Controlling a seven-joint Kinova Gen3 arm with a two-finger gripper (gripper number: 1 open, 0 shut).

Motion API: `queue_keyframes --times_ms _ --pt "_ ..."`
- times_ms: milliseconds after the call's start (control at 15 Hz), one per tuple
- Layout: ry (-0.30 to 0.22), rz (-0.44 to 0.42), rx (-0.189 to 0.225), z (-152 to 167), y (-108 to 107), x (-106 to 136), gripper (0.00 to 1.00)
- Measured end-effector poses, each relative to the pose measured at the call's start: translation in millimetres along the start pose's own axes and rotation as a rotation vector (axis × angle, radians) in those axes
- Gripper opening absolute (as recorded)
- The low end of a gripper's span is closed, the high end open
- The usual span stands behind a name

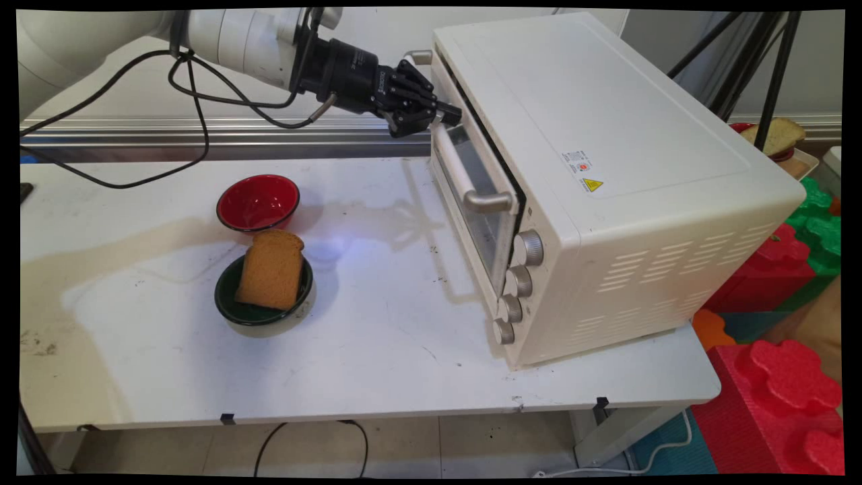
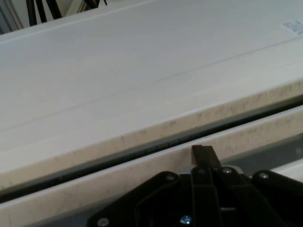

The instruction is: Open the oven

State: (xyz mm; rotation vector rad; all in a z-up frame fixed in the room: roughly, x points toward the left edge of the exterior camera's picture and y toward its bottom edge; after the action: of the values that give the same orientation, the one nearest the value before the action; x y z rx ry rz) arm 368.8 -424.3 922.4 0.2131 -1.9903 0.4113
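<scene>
A cream toaster oven (image 1: 626, 155) stands on the right half of the white table (image 1: 377, 350). Its glass door (image 1: 479, 217) with a long handle (image 1: 463, 180) faces left, and a dark gap shows along the door's top. My black gripper (image 1: 450, 113) is shut, its tips touching the top edge of the door near the far corner. In the hand view the closed gripper (image 2: 202, 152) rests on the door's upper rim (image 2: 118, 187), with the dark gap and the oven's top (image 2: 142, 71) beyond. Nothing is held.
A dark green bowl (image 1: 259, 318) holding a slice of brown bread (image 1: 271, 269) sits left of centre, with an empty red bowl (image 1: 258, 202) just behind it. Several knobs (image 1: 518, 283) line the oven's near front. Red and green foam blocks (image 1: 774, 397) lie off the table's right end.
</scene>
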Motion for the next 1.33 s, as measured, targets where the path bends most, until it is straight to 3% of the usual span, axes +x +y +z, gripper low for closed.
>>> queue_keyframes --times_ms 733,1333 --pt "-0.047 0.038 -0.018 -15 4 -22 0.0" --pt "-0.099 0.039 -0.037 -40 8 -56 0.0"
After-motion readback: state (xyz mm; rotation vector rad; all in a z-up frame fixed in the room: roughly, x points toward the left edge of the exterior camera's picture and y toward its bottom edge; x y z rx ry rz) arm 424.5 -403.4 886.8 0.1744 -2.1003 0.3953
